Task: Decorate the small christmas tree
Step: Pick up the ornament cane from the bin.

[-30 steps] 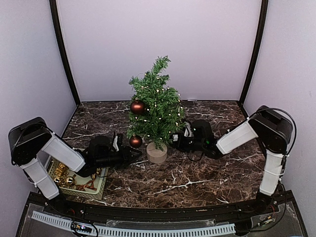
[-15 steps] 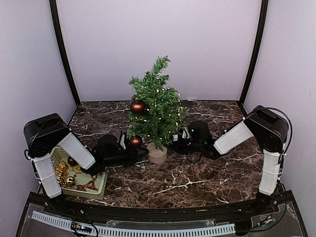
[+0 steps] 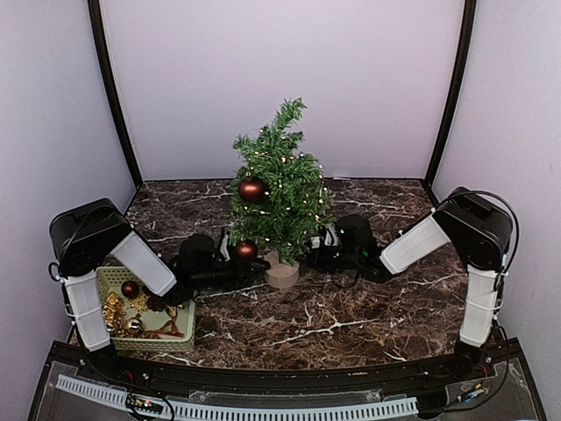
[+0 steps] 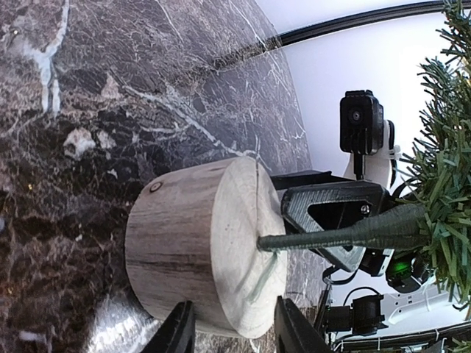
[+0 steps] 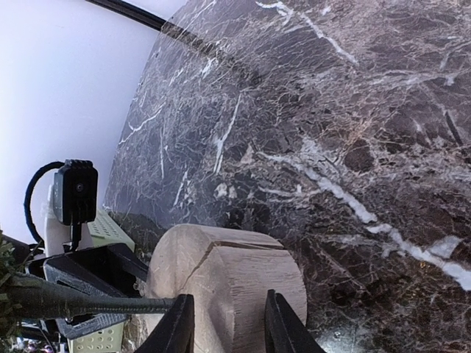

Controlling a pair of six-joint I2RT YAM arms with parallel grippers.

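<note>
Our left gripper (image 4: pixel 232 310) has its fingers spread apart with nothing between them. The tips sit just left of the round wooden base (image 4: pixel 199 254), and we cannot tell whether they touch the wood. Our right gripper (image 5: pixel 228 298) is partly open, closing and empty, with its tips just right of the same base. The two grippers face each other across the thin trunk (image 4: pixel 338 234).

The small christmas tree (image 3: pixel 279 189) stands upright at mid-table, a little toward the far wall (image 3: pixel 289 61). It carries fairy lights and two red-brown balls, one high (image 3: pixel 252 189) and one low (image 3: pixel 245 249) on its left side.

Bare marble table (image 3: pixel 351 324) lies open near the base and across the right half. The left side is tighter.

There a pale green basket (image 3: pixel 188 323) sits at the near-left edge, partly under our left arm. It holds a dark red ball (image 3: pixel 130 288) and gold ornaments (image 3: pixel 112 307).
</note>
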